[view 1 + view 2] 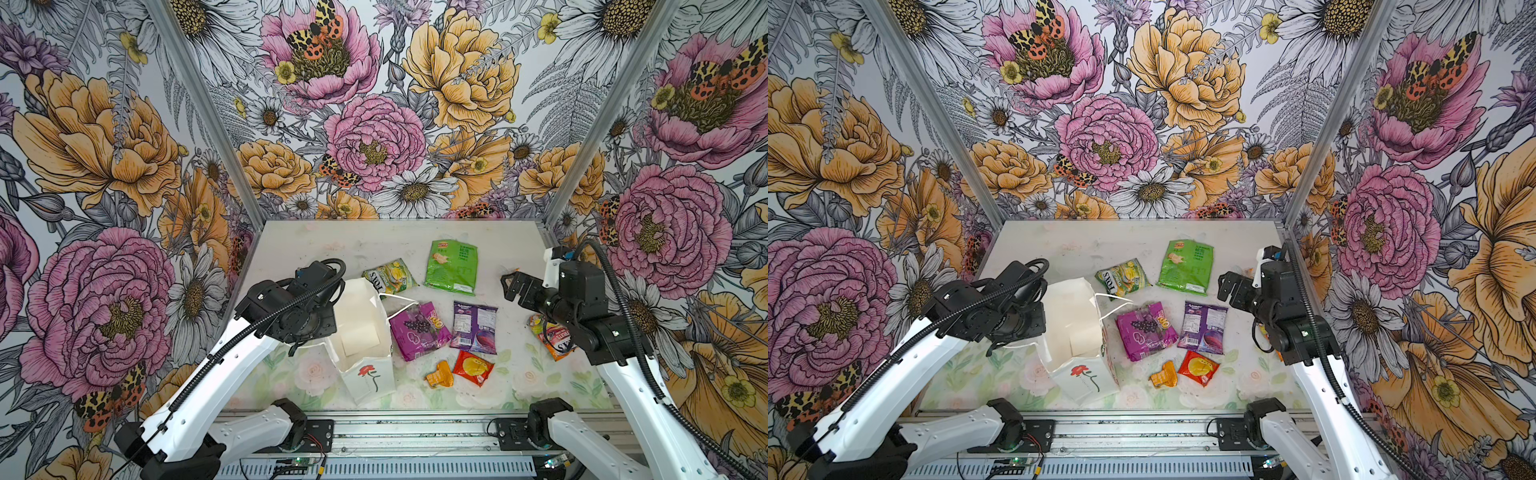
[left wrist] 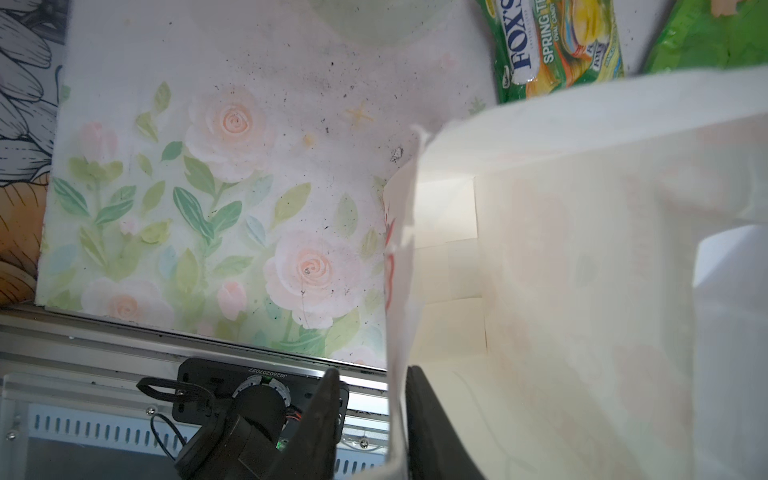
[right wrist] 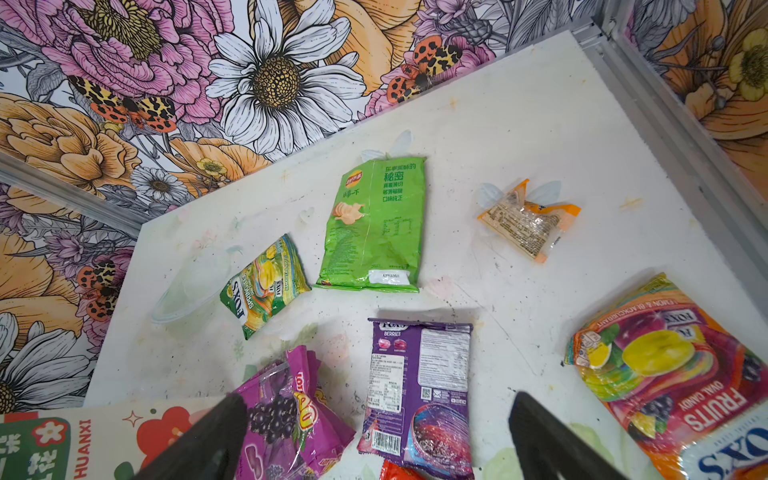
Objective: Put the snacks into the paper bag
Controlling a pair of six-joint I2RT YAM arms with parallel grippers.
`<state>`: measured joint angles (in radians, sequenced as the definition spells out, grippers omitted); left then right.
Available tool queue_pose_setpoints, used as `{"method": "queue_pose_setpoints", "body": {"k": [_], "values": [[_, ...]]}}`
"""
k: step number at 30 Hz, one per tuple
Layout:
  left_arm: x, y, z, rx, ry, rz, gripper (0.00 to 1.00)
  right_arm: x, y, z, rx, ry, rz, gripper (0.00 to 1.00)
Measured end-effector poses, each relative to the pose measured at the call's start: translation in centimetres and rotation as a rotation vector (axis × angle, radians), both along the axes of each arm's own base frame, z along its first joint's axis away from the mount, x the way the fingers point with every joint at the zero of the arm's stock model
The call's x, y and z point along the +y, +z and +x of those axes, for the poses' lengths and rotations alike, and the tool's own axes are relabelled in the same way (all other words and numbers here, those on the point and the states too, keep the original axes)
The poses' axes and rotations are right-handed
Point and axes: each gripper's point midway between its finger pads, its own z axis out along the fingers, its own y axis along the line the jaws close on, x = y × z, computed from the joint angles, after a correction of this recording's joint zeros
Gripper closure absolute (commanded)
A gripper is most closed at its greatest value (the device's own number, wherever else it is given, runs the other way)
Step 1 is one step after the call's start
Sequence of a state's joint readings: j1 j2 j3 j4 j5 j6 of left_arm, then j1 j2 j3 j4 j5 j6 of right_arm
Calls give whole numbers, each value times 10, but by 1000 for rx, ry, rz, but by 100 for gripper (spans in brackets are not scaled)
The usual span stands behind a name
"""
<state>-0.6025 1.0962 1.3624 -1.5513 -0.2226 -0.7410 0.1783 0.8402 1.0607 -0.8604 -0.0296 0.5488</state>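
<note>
Closest in, the left gripper (image 2: 372,374) straddles the bag (image 1: 365,380) at its left side wall. One finger sits inside against the paper and the other outside with a sliver of gap showing, so the jaws are narrow but, as I read it, not pinching. The bag stands left of centre on the table (image 1: 316,245), mouth up, leaning slightly, with nothing visible inside. All the snacks lie outside it: the FOX'S packet (image 1: 390,279) just behind the bag, the green packet (image 1: 451,266) beyond that, the grape packet (image 1: 419,330) just beside the bag, then the purple packet (image 1: 473,326). The red packet (image 1: 473,367) and orange packet (image 1: 439,375) lie nearer the front edge, a fruit packet (image 3: 665,374) under the right arm and a clear packet (image 3: 528,220) well apart. The right gripper (image 1: 506,287) hangs above the table, jaws spread wide, empty. To do this step well, I'd close squarely on the paper just below the rim so the thin wall neither tears nor creases. Then hold the mouth open without dragging the bag. Watch the cord (image 1: 399,296) drooping toward the grape packet; it could snag a pick there.
</note>
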Motion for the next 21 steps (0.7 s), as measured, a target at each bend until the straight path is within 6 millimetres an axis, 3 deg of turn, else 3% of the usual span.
{"method": "queue_pose_setpoints", "body": {"k": [5, 10, 17, 21], "values": [[1, -4, 12, -7, 13, -44, 100, -2, -9, 2, 37, -5, -20, 0], [7, -4, 22, -39, 39, -104, 100, -1, -19, 5, 75, -5, -26, 0], [46, 20, 45, -136, 118, -102, 100, 0, -47, 12, 148, -12, -29, 1], [56, 29, 57, -181, 120, -117, 100, 2, -62, 23, 188, -16, -33, 1]]}}
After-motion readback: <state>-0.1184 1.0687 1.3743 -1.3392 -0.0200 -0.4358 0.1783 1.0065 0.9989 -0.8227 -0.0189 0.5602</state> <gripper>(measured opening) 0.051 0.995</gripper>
